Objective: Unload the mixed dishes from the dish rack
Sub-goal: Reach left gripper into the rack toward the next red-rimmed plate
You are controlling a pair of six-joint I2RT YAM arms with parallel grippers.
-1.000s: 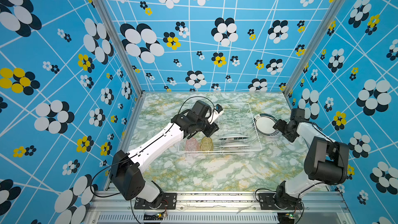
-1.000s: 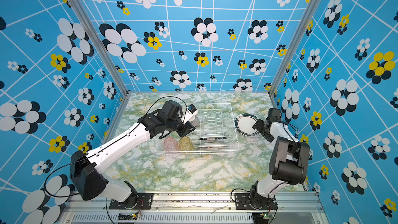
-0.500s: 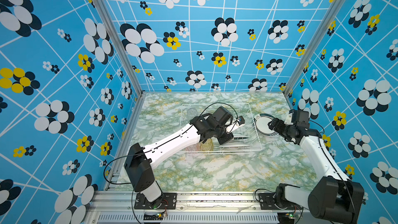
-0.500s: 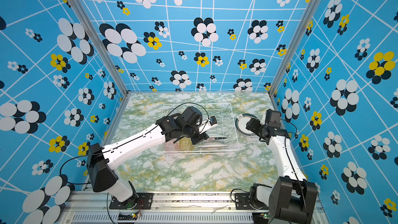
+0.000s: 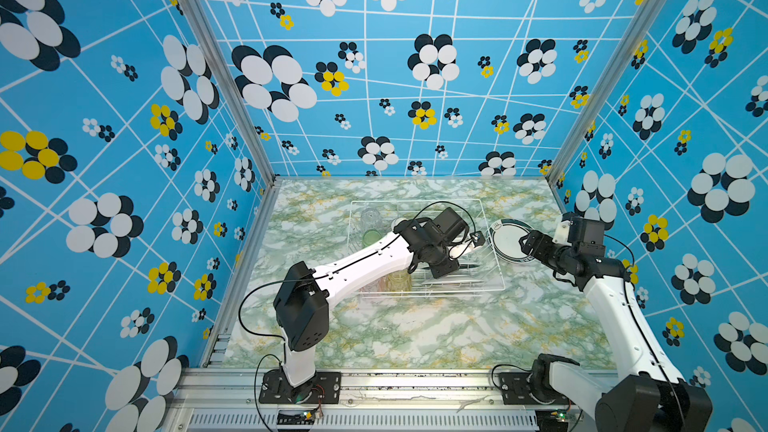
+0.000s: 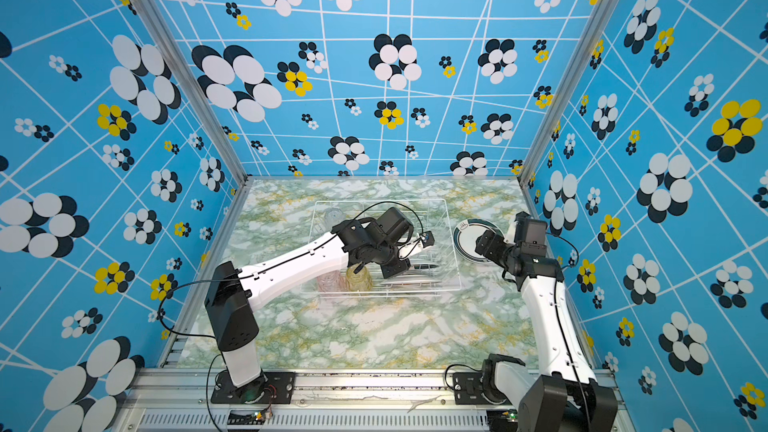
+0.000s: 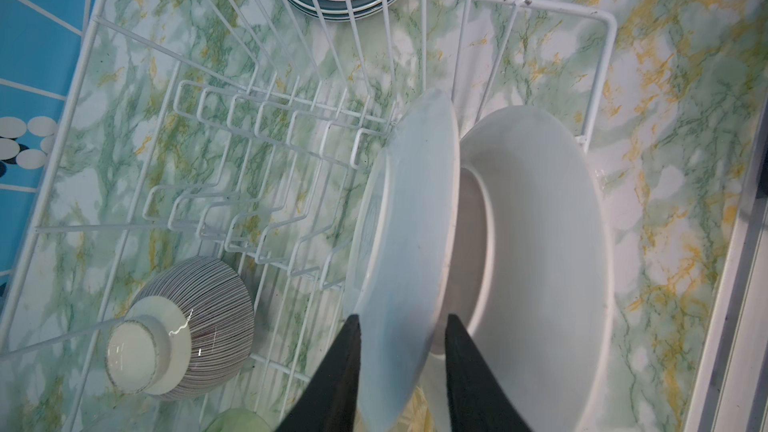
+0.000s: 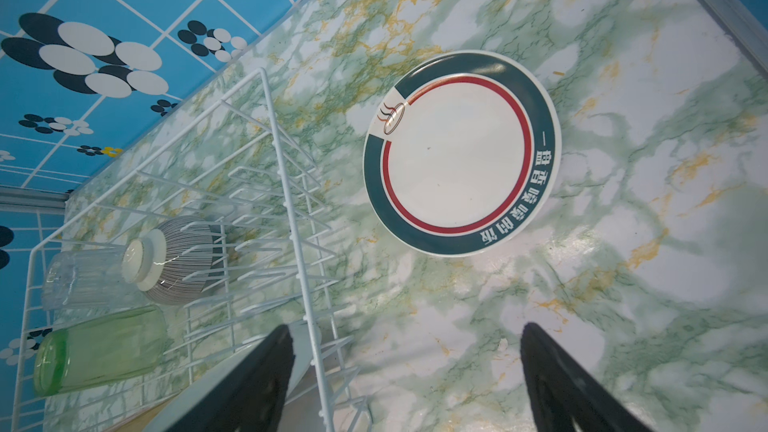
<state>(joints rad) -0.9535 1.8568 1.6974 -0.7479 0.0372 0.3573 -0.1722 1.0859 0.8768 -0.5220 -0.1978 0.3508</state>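
Roughly halfway: clear tumbler, green tumbler, pink tumbler, amber tumbler and striped bowl all sit unpicked at the left end of the dish rack. Left gripper is closing on the rim of an upright plate, with a second plate just beside it. To the right of the rack, the stacked plates are already on the table; right gripper is near them, jaws wide, empty.

Built alike: left arm and right arm in glossy white shells between bulky black joint housings. Dotted with small dark screw holes along the shells. Bolted down on black base plates. Strung with thin black cables looping outside. Tipped by left end effector and right end effector, each with two tapered matte-black fingers.
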